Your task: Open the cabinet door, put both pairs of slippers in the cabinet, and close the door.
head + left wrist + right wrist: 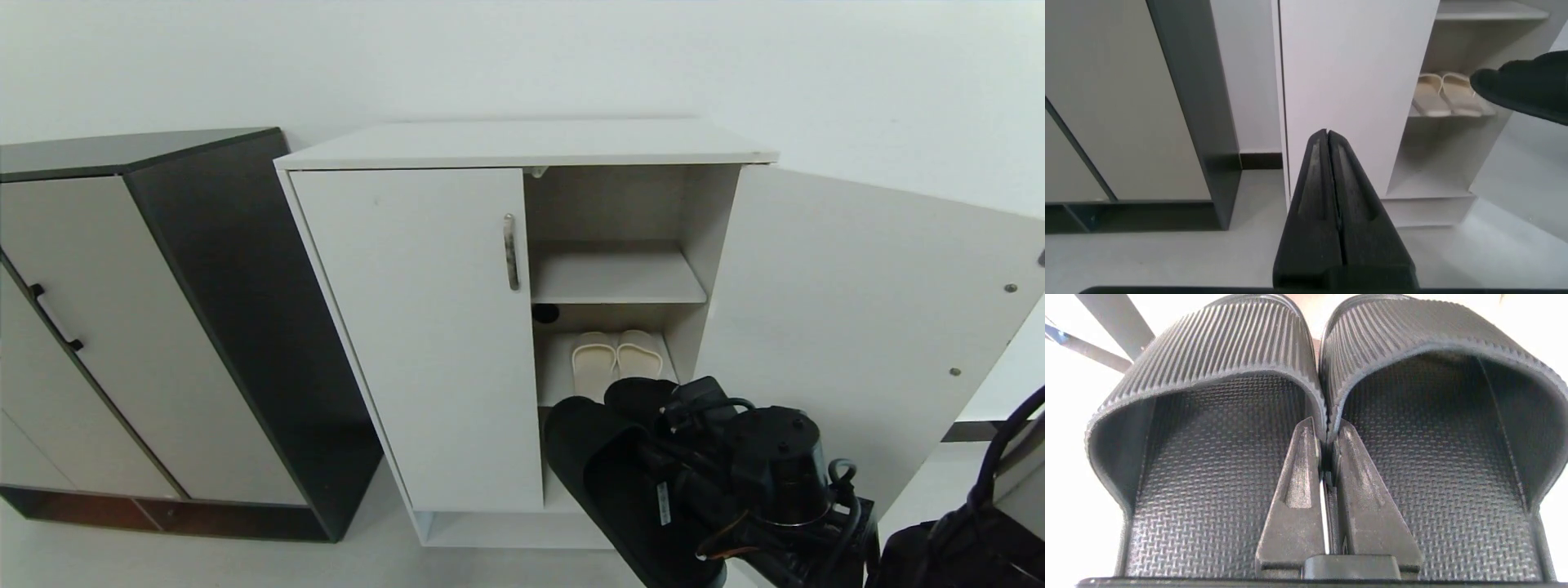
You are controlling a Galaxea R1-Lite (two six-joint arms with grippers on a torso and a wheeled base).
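Right gripper (pixel 1325 433) is clamped on the black slippers (pixel 1208 482): one finger sits inside each slipper, and the two inner side walls are pinched together between them. We see the pair side by side, toe straps away from the wrist, heels cut off in the right wrist view. In the head view the black pair hangs off the floor, just in front of the white cabinet (pixel 522 143), at the front edge of its lower shelf (pixel 555 367). There the wrist and the slippers hide the fingers, and the pair covers the compartment below.

Left gripper (pixel 1328 143) is pressed shut on nothing, well back from the cabinet, facing the closed left door (pixel 416 327).

Cream slippers (pixel 616 359) lie side by side on the lower shelf, behind the black pair and apart from it. The open right door (pixel 857 327) is cut off at the edge. A dark round thing (pixel 545 313) under the upper shelf (pixel 616 278) is hard to make out. A dark cabinet (pixel 245 327) stands left of the white one.
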